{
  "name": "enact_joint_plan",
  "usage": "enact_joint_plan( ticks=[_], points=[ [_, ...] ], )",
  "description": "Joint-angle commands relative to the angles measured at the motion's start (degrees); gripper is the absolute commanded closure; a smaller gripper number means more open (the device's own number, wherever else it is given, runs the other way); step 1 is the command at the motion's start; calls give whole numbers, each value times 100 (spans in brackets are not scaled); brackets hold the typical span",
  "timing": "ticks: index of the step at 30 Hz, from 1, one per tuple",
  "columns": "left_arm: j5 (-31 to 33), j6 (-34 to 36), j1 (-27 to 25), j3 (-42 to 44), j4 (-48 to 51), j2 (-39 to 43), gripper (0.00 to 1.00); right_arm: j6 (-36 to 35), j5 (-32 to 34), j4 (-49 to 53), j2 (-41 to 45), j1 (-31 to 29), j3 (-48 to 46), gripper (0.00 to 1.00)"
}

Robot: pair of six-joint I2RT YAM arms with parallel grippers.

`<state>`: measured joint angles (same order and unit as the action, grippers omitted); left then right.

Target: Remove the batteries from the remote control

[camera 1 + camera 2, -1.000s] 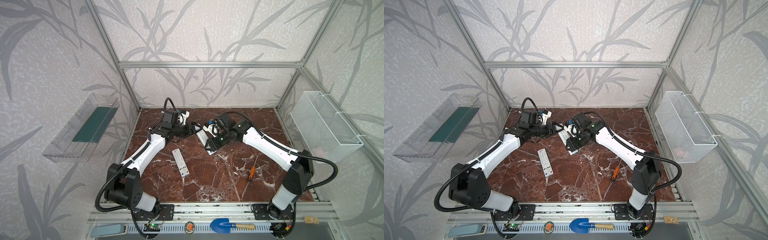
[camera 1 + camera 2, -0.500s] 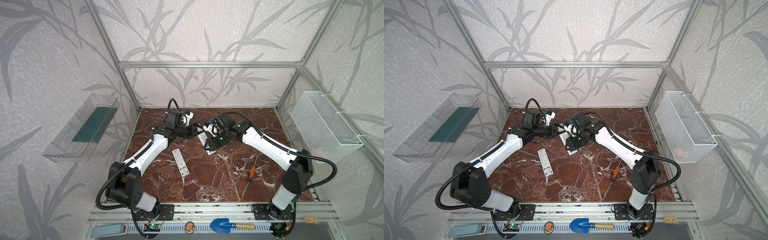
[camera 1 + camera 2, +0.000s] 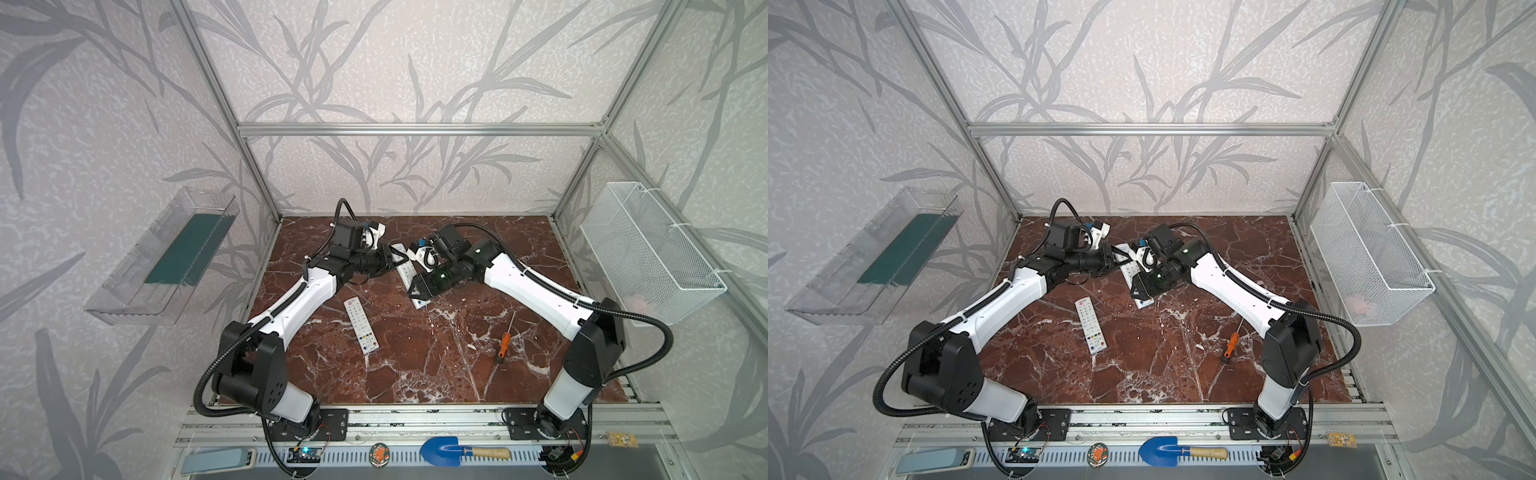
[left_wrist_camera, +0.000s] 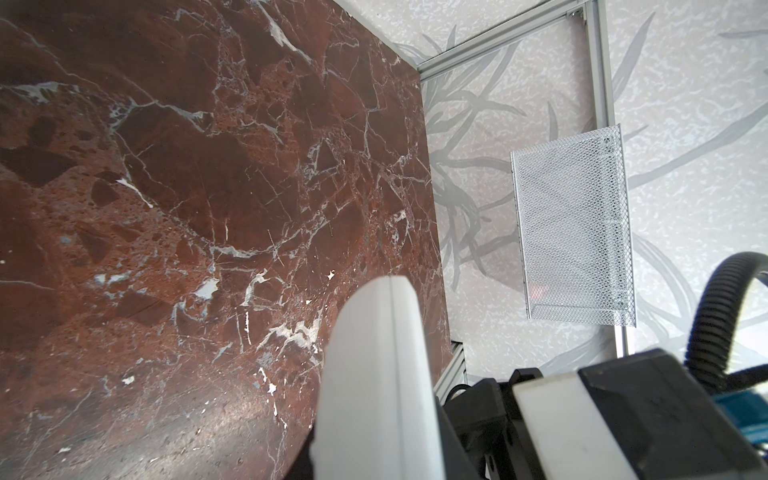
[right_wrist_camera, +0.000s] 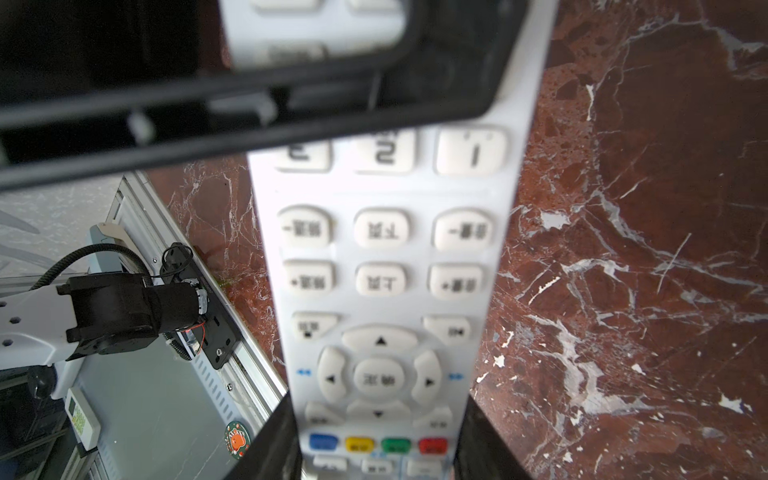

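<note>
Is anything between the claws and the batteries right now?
No batteries show in any view. The right gripper grips the held remote with its button face showing, so the remote's own body likely hides them on its back. The left gripper sits at its far end.

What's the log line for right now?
right gripper: shut on remote | left gripper: at its other end, grip unclear | batteries: none visible | second remote: lying on table
</note>
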<state>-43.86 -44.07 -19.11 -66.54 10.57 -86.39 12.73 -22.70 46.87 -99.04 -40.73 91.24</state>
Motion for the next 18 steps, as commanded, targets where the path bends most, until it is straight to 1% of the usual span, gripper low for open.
enact_joint_plan(
  ticks=[1, 3, 5, 7, 8, 11, 12, 15, 18],
  points=[
    [-34, -78, -40, -77, -38, -145, 79, 7, -86, -86, 94, 56, 50, 77],
    [-31, -133, -40, -125, -3, -190, 81, 3, -77, -84, 96, 87, 29, 66],
    [-10, -226, -40, -186, 46, -261, 81, 2, -77, -81, 96, 131, 8, 47],
    [1, -306, -40, -265, 111, -337, 82, 1, -88, -74, 261, 179, -18, 32],
    [12, -372, -35, -303, 140, -375, 82, -6, -93, -80, 304, 218, -44, 27],
    [50, -580, -26, -465, 336, -530, 83, -6, -63, -81, 459, 334, -108, 14],
    [43, -643, -22, -540, 466, -624, 83, -52, 19, -75, 533, 357, -126, 12],
    [136, -734, 2, -921, 1236, -972, 86, -385, 646, -46, 787, 350, -199, 10],
    [165, -676, 31, -1414, 2188, -1395, 88, -1023, 1097, -236, 1036, 242, -479, 10]
  ],
)
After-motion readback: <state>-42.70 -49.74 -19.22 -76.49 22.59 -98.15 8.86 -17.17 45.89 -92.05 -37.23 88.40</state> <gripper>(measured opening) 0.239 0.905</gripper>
